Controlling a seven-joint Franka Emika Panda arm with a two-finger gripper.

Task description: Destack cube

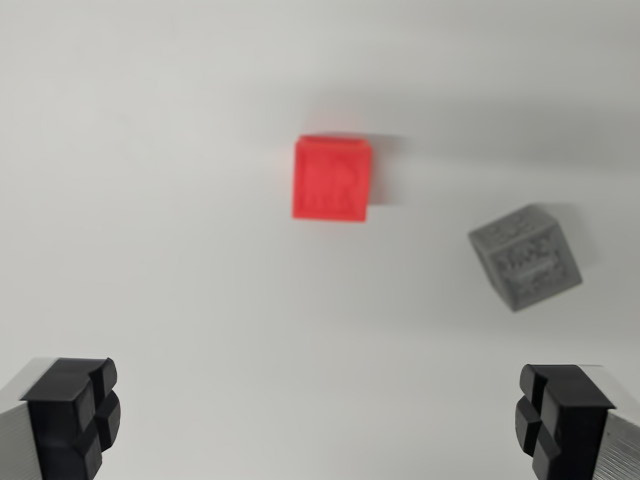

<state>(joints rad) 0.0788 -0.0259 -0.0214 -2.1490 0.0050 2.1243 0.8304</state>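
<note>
Seemingly the stack is already undone: the red cube [334, 178] and the grey cube [527, 257] both sit singly on the pale worktop [150, 200], apart from one another, with nothing resting on either.

The claw [320, 425] hangs above the surface with its fingers spread wide and nothing between them. One black fingertip [75, 415] shows at the wrist view's lower left and the other at the lower right, with bare worktop in the gap.

What any coming move turns on is the offset from that gap. The red cube lies toward the top of the wrist view, almost in line with the middle of the opening, and sits roughly square to the frame. Its flat sides face the wrist view's left and right, the same line along which the fingers close. A cube has no long axis, so only that squareness counts.

The grey cube is the nearer of the two to the fingers. It lies toward the wrist view's right, above the right-hand fingertip, and is turned at an angle to the frame. Taking it would, by my judgement, call for a sideways shift and a twist of the wrist first.

The picture is slightly blurred, so fine surface detail on either cube cannot be made out.
</note>
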